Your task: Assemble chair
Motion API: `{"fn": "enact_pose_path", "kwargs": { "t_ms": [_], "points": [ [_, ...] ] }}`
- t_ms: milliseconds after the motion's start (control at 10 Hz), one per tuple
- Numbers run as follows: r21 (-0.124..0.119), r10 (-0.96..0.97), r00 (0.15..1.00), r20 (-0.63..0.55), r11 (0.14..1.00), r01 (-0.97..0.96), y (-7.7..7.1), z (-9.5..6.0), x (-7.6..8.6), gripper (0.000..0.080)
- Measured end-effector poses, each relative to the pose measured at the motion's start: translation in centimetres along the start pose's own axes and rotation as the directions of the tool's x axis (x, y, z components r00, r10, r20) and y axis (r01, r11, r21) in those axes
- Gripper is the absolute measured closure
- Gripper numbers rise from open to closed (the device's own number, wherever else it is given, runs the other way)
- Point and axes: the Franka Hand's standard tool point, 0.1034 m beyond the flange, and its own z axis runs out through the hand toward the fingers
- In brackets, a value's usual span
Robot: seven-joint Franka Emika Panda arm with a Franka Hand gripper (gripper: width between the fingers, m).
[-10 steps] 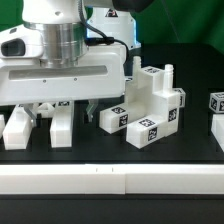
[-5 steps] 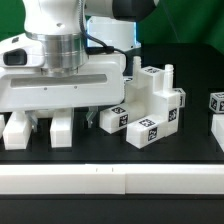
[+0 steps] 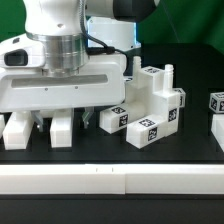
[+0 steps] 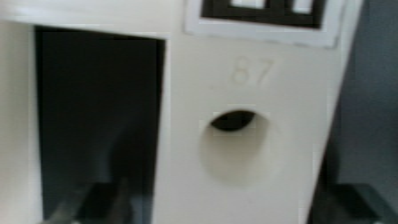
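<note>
A faint embossed "87" (image 4: 254,72) stands on the white chair part (image 4: 249,175) in the wrist view, between its round hole (image 4: 233,122) and a black-and-white square tag (image 4: 267,10). In the exterior view, tags (image 3: 152,127) on the notched block (image 3: 150,100) at centre right show patterns only.

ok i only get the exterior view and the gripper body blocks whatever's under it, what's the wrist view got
observer: a matte white plastic chair part fills it, very close, with a round hole in its face
operator: any tag on that face
observer: yes, a black-and-white square tag at one end, cut off by the frame
operator: anything between the two
observer: faint moulded digits, they read "87"
</note>
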Motion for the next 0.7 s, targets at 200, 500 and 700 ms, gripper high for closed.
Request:
{"fn": "enact_pose_path", "kwargs": {
  "t_ms": [200, 500, 700],
  "points": [
    [0.0, 0.0, 1.0, 0.0, 1.0, 0.0, -0.03, -0.02, 0.06, 0.0513],
    [0.001, 0.0, 1.0, -0.001, 1.0, 0.0, -0.02, -0.2, 0.22, 0.0513],
    [0.0, 0.002, 1.0, -0.005, 1.0, -0.002, 0.11, -0.41, 0.29, 0.0513]
  ]
}}
